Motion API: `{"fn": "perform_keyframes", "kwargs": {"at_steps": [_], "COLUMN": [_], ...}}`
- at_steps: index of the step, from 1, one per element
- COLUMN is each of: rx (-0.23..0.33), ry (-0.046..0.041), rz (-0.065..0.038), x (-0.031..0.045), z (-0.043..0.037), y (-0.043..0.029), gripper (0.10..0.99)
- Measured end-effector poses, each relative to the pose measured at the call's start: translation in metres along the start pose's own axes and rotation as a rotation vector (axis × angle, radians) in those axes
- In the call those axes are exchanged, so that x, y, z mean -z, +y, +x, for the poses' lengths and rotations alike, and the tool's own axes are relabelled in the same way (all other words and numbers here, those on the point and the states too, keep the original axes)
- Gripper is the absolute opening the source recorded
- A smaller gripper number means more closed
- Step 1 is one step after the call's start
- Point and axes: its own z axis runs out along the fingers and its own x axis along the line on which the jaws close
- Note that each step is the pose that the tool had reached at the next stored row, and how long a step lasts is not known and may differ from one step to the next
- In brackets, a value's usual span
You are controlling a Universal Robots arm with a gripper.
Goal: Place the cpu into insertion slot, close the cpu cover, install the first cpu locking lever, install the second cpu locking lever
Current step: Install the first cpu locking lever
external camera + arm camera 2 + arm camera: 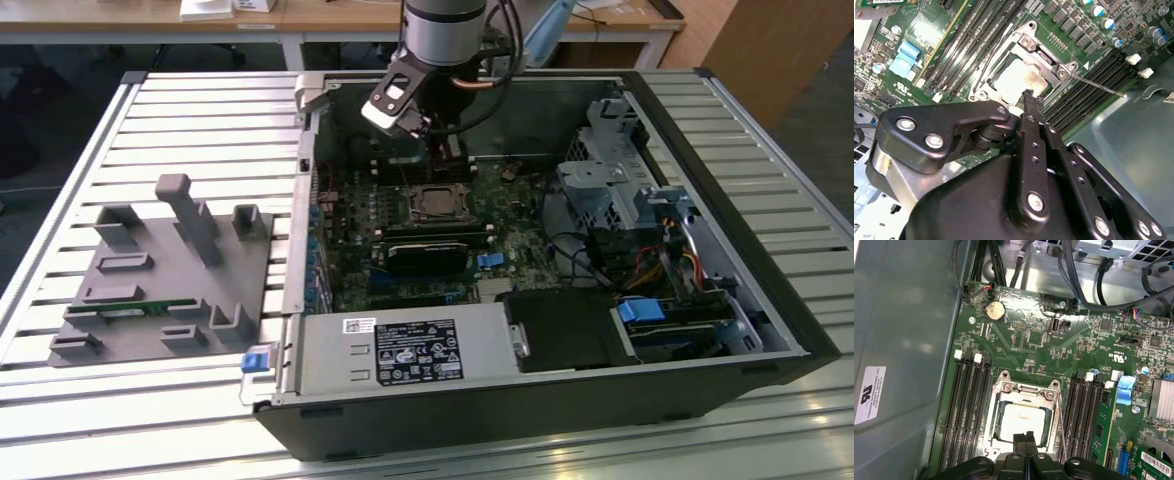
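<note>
The cpu [1021,421] lies flat in the insertion slot [438,203] on the green board, its pale metal top showing in both wrist views [1016,80]. The silvery cpu cover [1025,388] lies down over it as a frame around the chip. One thin locking lever [1099,85] sticks out free from the socket's corner toward the memory slots. Another lever [995,54] runs along the opposite side of the socket. My gripper [1026,436] hangs just above the socket's edge, its black fingers [1029,107] shut together with nothing between them.
The open computer case [747,300] lies on a slatted table. Memory slots [966,410] flank the socket on both sides. Cables [1089,285] and a drive cage [607,180] crowd the exterior view's right. A grey fixture [160,270] stands on the table at the exterior view's left.
</note>
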Motion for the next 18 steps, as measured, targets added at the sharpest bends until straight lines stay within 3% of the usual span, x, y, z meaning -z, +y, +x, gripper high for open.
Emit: {"fn": "perform_keyframes", "kwargs": {"at_steps": [18], "rx": [0.039], "ry": [0.0016], "rz": [0.000], "x": [0.0000], "z": [0.0000], "y": [0.0000], "gripper": [0.122]}}
